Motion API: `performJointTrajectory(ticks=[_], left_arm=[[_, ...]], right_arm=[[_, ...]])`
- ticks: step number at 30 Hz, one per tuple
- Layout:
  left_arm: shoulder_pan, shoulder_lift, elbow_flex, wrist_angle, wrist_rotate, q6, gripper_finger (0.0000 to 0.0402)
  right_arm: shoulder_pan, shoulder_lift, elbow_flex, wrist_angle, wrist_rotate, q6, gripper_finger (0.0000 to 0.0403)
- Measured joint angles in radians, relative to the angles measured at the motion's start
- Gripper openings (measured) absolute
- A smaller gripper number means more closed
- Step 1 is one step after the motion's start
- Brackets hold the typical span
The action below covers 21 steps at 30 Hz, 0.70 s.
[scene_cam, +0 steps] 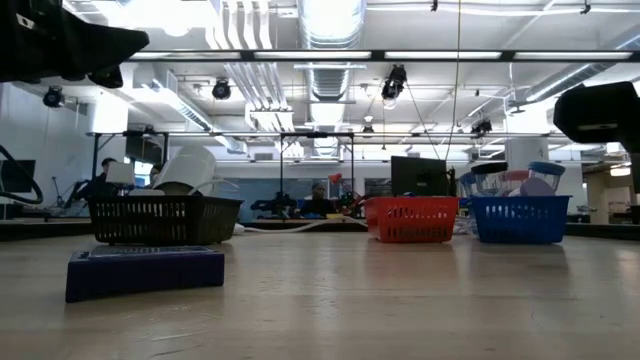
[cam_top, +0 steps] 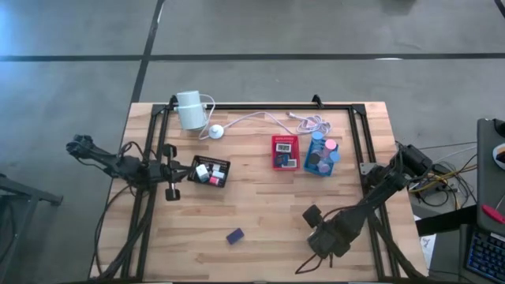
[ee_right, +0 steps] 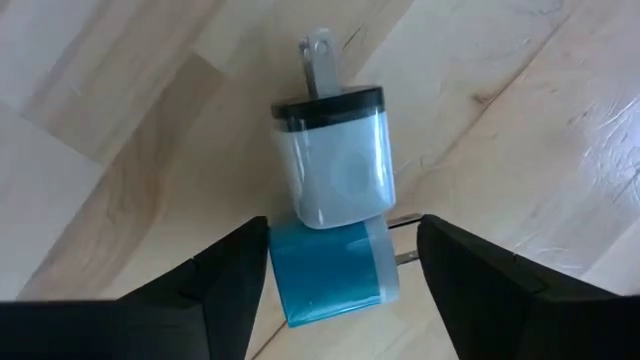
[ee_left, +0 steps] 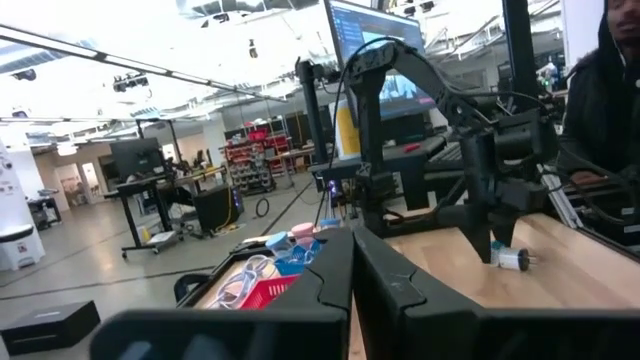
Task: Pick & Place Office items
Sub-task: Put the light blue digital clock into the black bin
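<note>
Teal and white charger plugs [ee_right: 335, 225] lie on the tabletop [ee_right: 120, 130] between our right gripper [ee_right: 340, 265] open fingers; we should centre, lower squarely, then close. Left gripper [ee_left: 352, 262] waits closed by the black tray.

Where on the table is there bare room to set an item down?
Bare wood lies between the black tray and red tray, and along the near edge around the lone purple piece. Crowded: the far edge with cylinder and cable, and beneath the right pincer.
</note>
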Motion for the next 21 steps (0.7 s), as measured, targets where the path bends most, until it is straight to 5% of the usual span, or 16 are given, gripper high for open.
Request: performJointTrajectory(ticks=[21], left_arm=[[0.0, 0.0, 0.0, 0.0, 0.002, -0.001, 0.0016]], right_arm=[[0.0, -0.045, -0.003, -0.041, -0.047, 0.013, 0.0234]])
